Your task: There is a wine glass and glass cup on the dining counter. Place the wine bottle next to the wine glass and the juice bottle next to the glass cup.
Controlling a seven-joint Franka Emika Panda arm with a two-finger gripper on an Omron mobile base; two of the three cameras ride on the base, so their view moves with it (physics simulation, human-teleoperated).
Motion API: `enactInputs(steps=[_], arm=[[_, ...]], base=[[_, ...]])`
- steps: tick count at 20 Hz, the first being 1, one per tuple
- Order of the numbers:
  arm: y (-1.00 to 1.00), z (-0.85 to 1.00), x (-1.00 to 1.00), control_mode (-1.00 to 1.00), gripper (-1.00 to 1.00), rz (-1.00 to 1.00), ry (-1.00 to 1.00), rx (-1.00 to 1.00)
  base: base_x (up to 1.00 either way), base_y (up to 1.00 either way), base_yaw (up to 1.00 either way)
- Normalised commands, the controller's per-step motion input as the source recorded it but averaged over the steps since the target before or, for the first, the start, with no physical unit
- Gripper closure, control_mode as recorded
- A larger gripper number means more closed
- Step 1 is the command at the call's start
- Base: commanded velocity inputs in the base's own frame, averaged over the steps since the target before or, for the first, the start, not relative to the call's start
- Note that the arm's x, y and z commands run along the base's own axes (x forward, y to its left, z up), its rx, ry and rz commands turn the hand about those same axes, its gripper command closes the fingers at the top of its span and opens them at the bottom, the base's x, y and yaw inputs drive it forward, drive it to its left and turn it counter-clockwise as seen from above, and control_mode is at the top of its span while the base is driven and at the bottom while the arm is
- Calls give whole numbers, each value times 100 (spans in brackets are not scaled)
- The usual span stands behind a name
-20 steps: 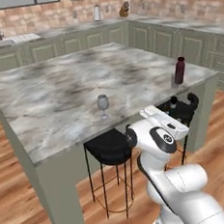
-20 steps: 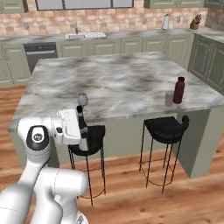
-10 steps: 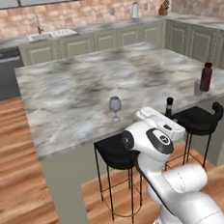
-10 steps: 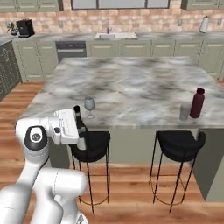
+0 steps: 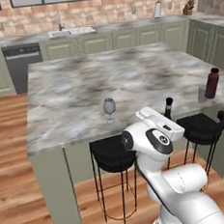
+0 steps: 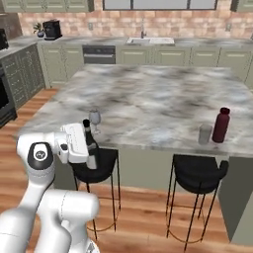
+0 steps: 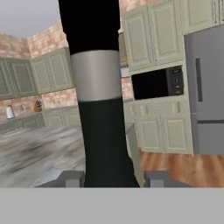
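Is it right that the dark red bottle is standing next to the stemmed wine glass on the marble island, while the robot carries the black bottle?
Not quite. The dark red juice bottle stands beside the glass cup, the stemless grey tumbler, not the wine glass, which is alone near the island's other end. The right base view shows it. The gripper does carry the black wine bottle.

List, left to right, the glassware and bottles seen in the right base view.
wine bottle held in the gripper → wine glass → glass cup → juice bottle.
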Motion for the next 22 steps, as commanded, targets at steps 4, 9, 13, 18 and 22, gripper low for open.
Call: enactInputs(steps=[4,9,13,18,22], arm=[[0,0,0,100,100,0,0,0],[0,0,0,100,100,0,0,0],[0,0,0,100,100,0,0,0],[0,0,0,100,100,0,0,0],[0,0,0,100,100,0,0,0]], base=[[0,-66,20],[2,-65,17],[44,-37,23],[50,-17,21],[52,-22,20]])
